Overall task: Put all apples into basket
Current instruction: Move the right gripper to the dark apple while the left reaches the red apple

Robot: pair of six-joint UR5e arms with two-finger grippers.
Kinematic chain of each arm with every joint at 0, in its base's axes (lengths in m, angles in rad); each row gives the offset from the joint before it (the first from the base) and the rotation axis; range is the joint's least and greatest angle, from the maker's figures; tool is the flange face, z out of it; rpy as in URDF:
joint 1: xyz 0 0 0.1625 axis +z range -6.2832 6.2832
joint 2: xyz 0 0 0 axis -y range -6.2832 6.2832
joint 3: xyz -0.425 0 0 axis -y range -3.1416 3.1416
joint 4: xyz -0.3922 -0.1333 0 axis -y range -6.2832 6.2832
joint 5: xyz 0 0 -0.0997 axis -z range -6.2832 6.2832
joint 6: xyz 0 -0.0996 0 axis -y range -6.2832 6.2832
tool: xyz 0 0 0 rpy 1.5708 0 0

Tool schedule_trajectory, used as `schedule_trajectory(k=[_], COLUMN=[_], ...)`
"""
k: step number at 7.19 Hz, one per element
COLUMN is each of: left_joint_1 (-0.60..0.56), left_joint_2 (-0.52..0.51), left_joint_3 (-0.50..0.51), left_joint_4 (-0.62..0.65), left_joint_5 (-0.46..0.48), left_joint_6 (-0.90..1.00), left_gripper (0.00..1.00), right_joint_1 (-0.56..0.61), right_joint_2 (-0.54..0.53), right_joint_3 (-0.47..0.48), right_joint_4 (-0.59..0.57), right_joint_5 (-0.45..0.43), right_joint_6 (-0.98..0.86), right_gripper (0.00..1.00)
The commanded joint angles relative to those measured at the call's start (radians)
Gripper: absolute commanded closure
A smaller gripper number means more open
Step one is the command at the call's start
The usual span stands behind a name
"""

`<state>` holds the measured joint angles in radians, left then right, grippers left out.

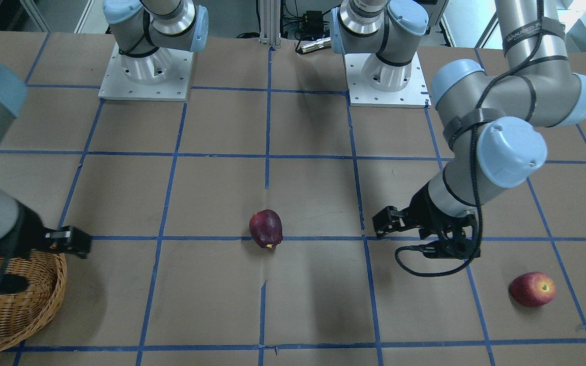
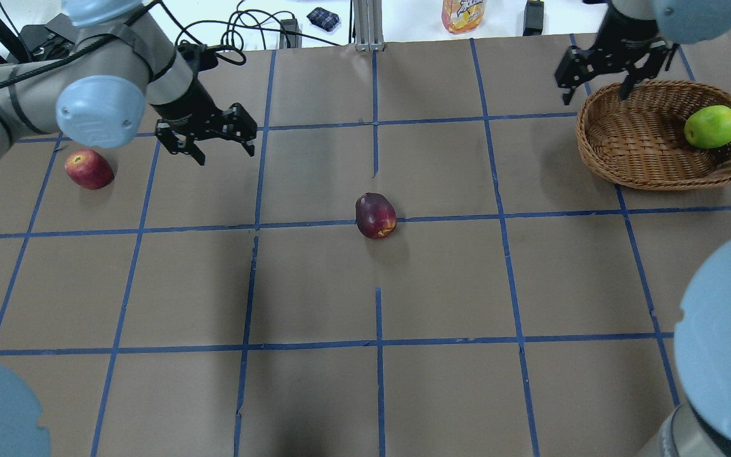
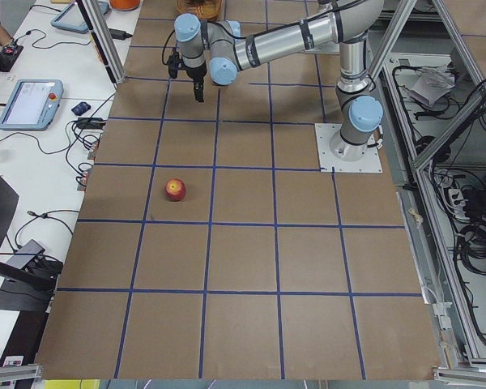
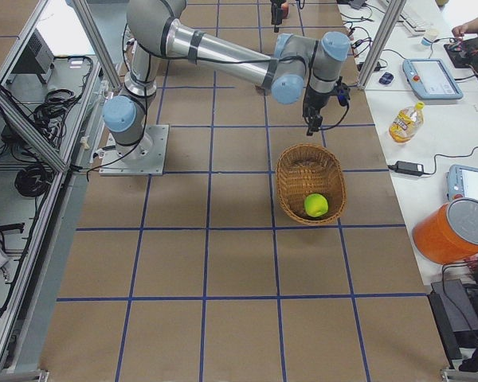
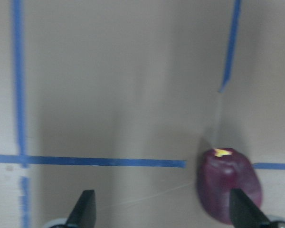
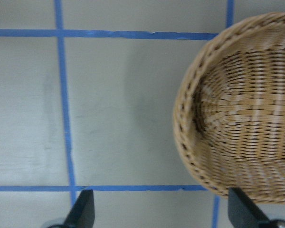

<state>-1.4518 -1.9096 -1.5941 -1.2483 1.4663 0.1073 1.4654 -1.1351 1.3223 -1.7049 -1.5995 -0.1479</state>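
The dark maroon apple (image 2: pixel 375 216) lies on the table's middle, also in the front view (image 1: pixel 266 229) and the left wrist view (image 5: pixel 229 190). The red apple (image 2: pixel 89 169) lies at the left, by itself (image 1: pixel 532 288). The yellow-green apple (image 2: pixel 711 126) rests inside the wicker basket (image 2: pixel 645 158) at the far right. My left gripper (image 2: pixel 223 149) is open and empty above the table, between the red and maroon apples; the maroon apple lies well away from its fingers (image 5: pixel 244 211). My right gripper (image 2: pixel 594 92) is open and empty over the basket's left rim (image 6: pixel 190 109).
Brown paper with a blue tape grid covers the table (image 2: pixel 441 285). Both arm bases (image 1: pixel 145 71) stand at the robot's side. A drink bottle (image 2: pixel 464 14) and cables lie beyond the far edge. My left arm's elbow (image 1: pixel 511 152) hangs above the table near the red apple.
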Motion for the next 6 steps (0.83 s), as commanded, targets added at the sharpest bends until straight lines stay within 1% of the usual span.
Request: schedule_trajectory(k=[1,3,4,5,6], left_joint_1=[0.147,0.262,0.302,0.351,0.393], left_joint_2=[-0.040,-0.101,-0.132,-0.153,-0.181], left_joint_3=[0.038,0.083,0.092,0.092,0.091], left_joint_4=[0.027,0.062,0.105,0.113,0.124], left_joint_5=[0.182,0.187,0.189,0.186,0.186], left_joint_6=[0.350,0.521,0.555,0.595,0.600], left_gripper=[0.00,0.00,0.00,0.00,0.00], right_joint_1=[0.252,0.356,0.395,0.415,0.423], right_joint_2=[0.012,0.043,0.055,0.064,0.075], right_joint_3=[0.006,0.024,0.053,0.099,0.135], right_joint_4=[0.002,-0.004,-0.037,-0.098,-0.192], right_joint_5=[0.029,0.032,0.032,0.053,0.113], right_joint_6=[0.128,0.146,0.162,0.163,0.166], right_gripper=[0.00,0.00,0.00,0.00,0.00])
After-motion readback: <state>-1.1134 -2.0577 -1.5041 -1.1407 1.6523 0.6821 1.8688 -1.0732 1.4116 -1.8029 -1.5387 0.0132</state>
